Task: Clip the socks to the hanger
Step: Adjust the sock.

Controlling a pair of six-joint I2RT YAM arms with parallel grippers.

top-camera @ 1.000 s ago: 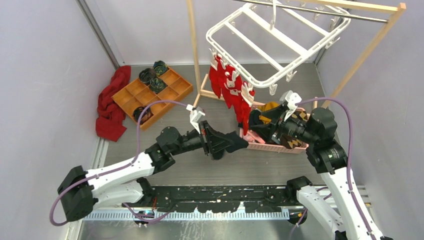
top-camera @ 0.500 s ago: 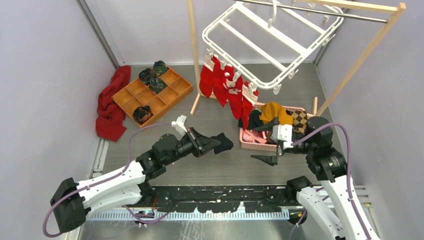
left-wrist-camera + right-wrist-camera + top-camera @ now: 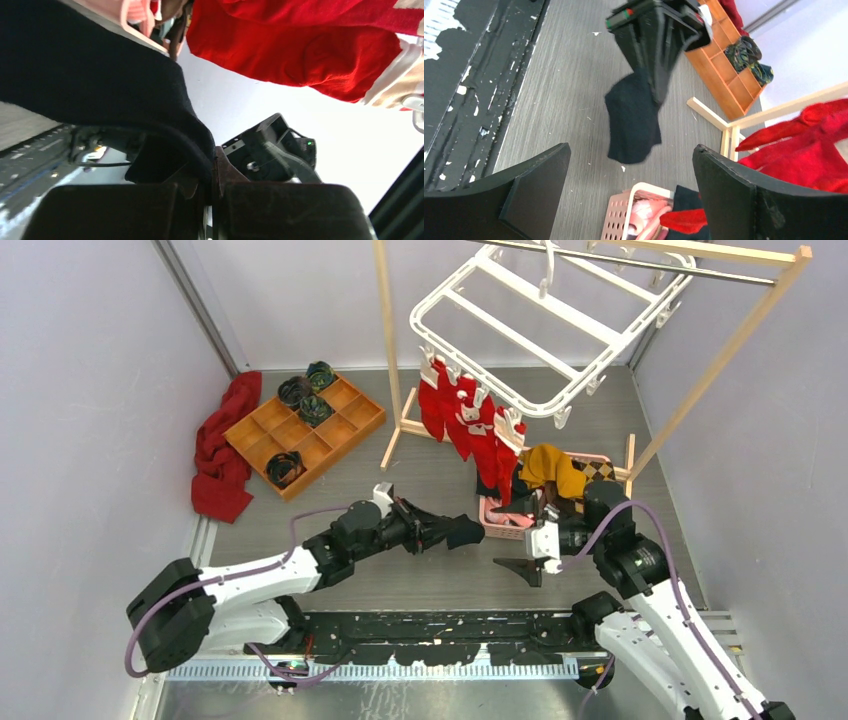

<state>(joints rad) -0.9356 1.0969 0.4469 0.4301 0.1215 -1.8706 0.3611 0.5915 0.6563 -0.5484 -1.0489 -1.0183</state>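
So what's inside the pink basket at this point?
In the pink basket: a mustard-yellow sock heaped on top, an argyle sock behind it, pink fabric at one end. Whatever lies beneath is covered; the hanging red socks hide one corner.

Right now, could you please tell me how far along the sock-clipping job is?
Done: several red socks hang clipped along the near edge of the white hanger. In hand: the left gripper is shut on a black sock; the right gripper is open and empty beside it. Left: clipping that sock, then the mustard sock and others lying in the pink basket.
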